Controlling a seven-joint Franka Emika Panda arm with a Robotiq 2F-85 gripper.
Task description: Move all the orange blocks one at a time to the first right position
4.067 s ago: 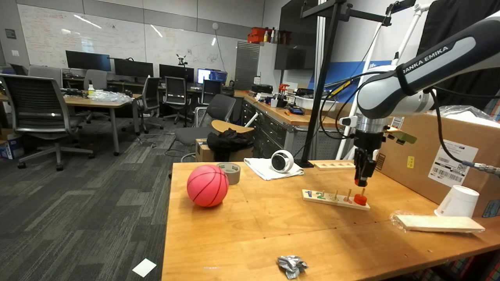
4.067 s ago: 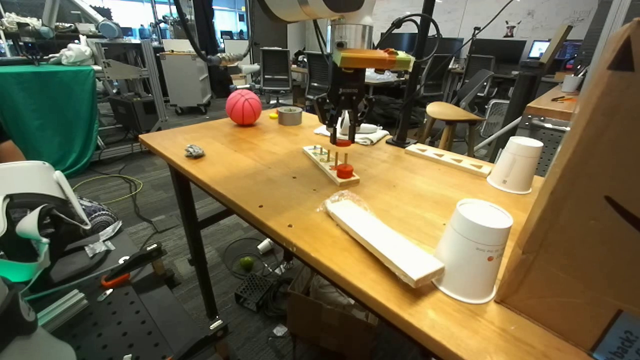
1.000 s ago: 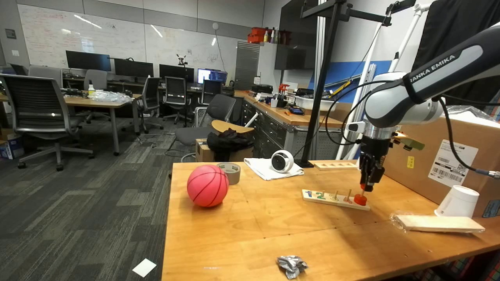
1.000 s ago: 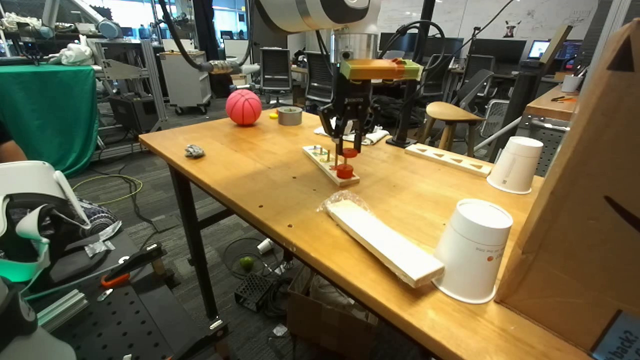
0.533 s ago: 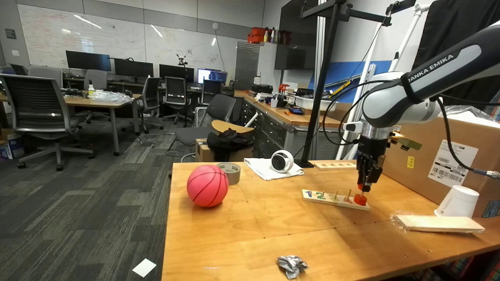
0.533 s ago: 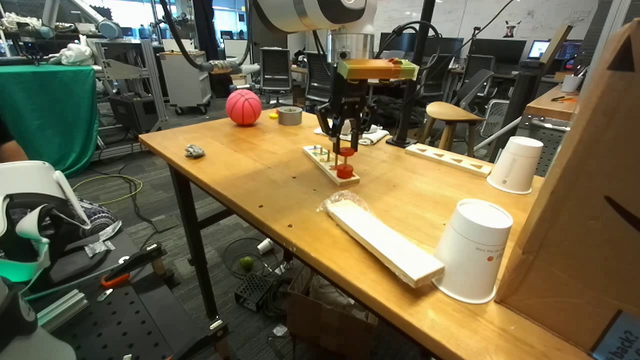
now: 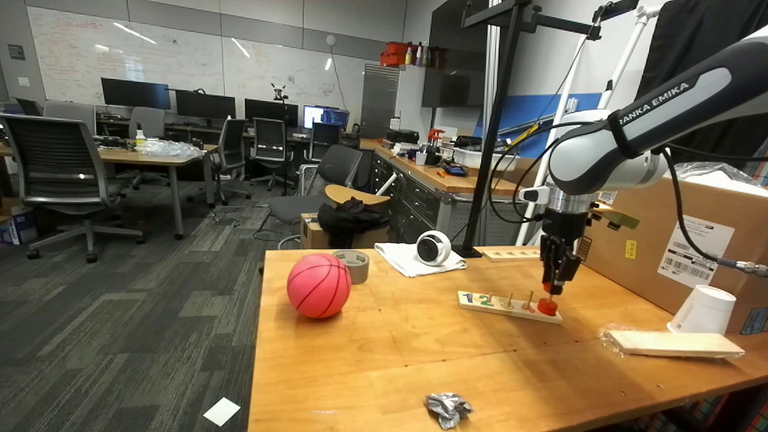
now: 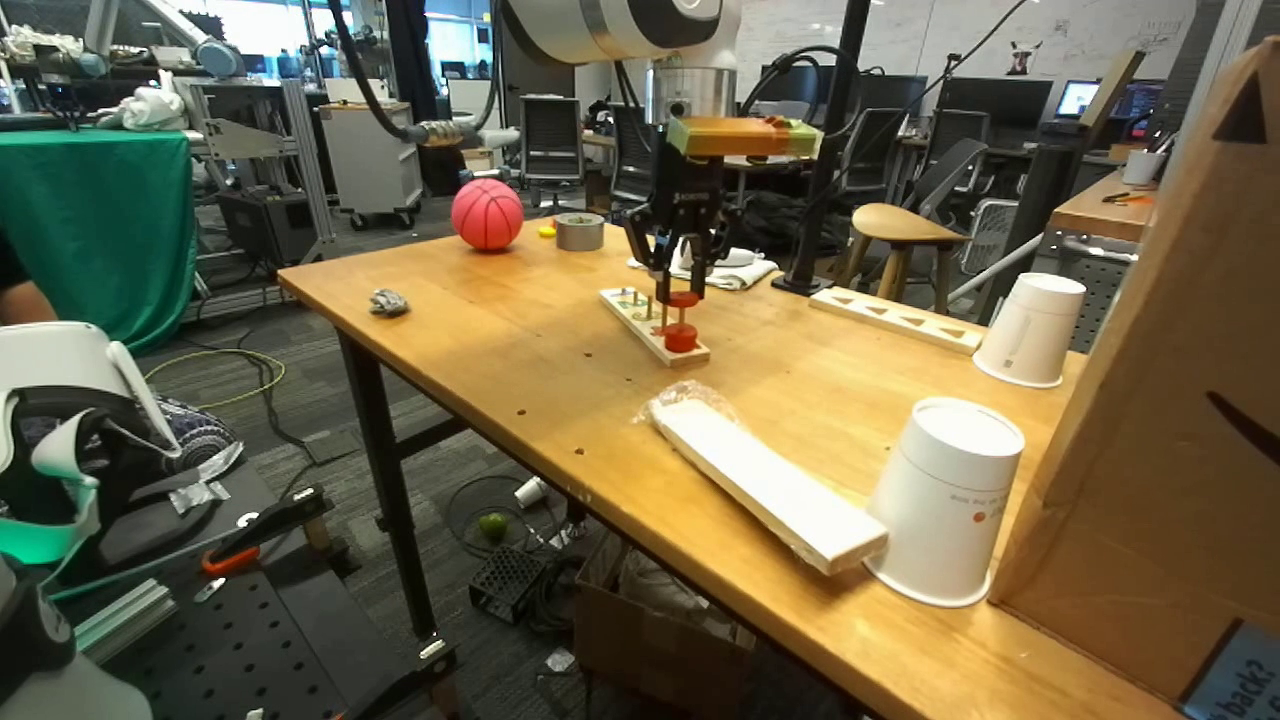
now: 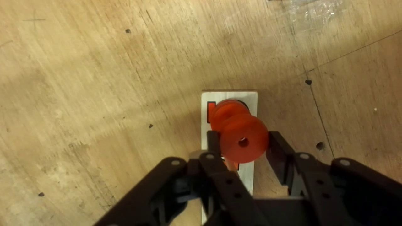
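Gripper (image 9: 243, 140) clamped on one orange block (image 9: 244, 132), round with a hole through it, a fingertip (image 9: 213, 141) pressing either side. In an exterior view the block hangs over the right end of the board (image 7: 501, 308), the other orange blocks (image 7: 547, 308) stacked below on the end peg (image 8: 682, 315); how many cannot be told. A pale length of peg shows between held block and stack. Wrist view has the held block overlapping the stack, off its centre; whether the peg tip enters the hole cannot be told. To the left along the board, bare pegs (image 7: 529, 299) and painted numerals (image 7: 486, 300), 1 at the left end. Same table (image 7: 360, 360): ball (image 7: 319, 285) at far left, tape (image 7: 359, 271) just behind it on its right; cloth (image 7: 401, 259) at the far edge, a round white device (image 7: 441, 247) on it; foil (image 7: 449, 410) near; a pale plank (image 7: 675, 343) right of the board, an upturned cup (image 7: 702, 310) just behind it, a big box (image 7: 645, 234) beyond at far right.
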